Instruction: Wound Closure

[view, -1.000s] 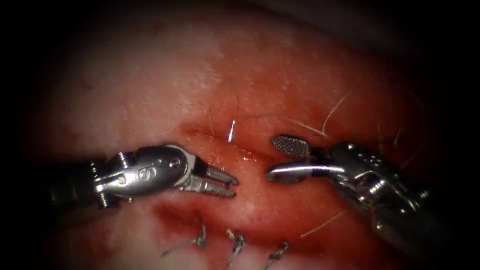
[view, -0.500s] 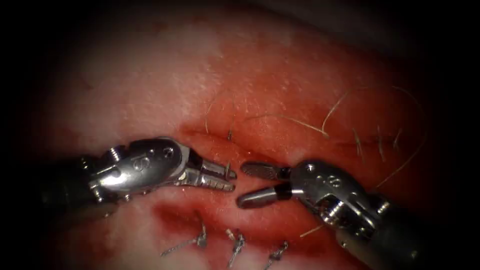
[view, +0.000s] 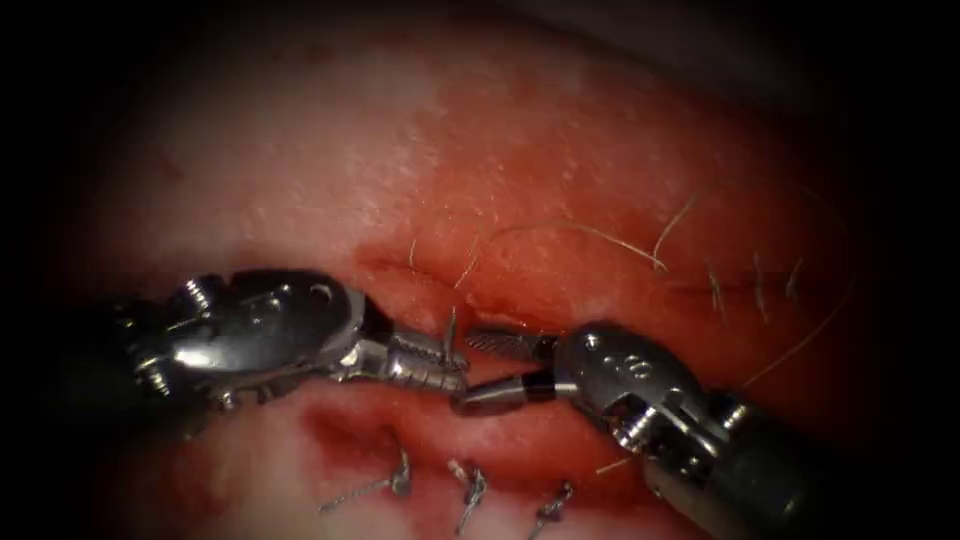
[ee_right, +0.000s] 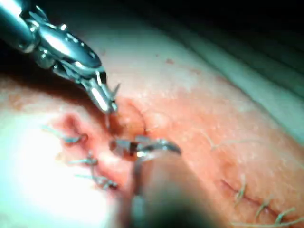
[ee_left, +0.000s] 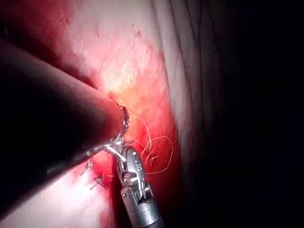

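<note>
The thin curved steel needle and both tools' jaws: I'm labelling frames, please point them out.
Thin curved steel needle (view: 450, 328), endoscope view, exposed end above the jaws.
Left tool (view: 440, 365), endoscope view, jaw tips.
Right tool (view: 478, 372), endoscope view, between open tips.

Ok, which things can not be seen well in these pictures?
1. Needle: in the endoscope view it is gripped in the left tool's shut jaws, which hide most of its curve; whether it enters the tissue is unclear.
2. Right tool, jaws open, empty: contact with the needle cannot be told.
3. Thread: too thin to follow.

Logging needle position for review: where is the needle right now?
Endoscope view: the needle stands in the left tool, over the cut, beside the open right tool.
</note>
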Motion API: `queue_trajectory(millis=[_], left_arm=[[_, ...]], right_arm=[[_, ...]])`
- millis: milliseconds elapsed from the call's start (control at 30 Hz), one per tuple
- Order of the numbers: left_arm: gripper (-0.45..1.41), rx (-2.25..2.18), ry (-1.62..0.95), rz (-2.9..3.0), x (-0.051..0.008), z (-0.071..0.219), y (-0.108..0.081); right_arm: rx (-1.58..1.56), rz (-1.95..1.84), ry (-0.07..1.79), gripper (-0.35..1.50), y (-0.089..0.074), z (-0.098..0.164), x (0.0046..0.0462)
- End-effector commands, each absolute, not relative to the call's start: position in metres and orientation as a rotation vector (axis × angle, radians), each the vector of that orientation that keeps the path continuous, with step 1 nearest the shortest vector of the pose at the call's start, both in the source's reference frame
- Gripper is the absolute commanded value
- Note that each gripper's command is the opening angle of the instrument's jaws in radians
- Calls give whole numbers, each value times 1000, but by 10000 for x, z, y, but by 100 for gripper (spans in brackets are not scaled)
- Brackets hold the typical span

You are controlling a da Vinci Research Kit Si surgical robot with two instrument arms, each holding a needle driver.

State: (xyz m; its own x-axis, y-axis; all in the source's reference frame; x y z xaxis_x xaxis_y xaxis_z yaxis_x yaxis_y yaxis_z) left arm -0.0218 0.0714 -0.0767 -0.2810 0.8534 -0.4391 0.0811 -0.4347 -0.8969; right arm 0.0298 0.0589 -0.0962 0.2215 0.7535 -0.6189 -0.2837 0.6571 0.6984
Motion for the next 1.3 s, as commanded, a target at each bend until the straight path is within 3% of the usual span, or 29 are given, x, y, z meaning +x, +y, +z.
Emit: queue_trajectory(millis=[33,467,900,1200,1300], left_arm=[[-35,-1373,-1203,1748,-224,-763,718],[-35,-1074,-1465,1412,-220,-771,727],[-35,-1117,-1451,1323,-217,-835,761],[-35,-1570,-1124,1796,-218,-846,767],[-35,-1777,-825,2050,-220,-846,778]], right_arm=[[490,758,1140,59,596,-961,305],[487,760,1139,57,596,-961,305],[487,760,1140,57,595,-961,305],[487,759,1140,57,595,-961,304],[487,759,1140,59,595,-961,304]])
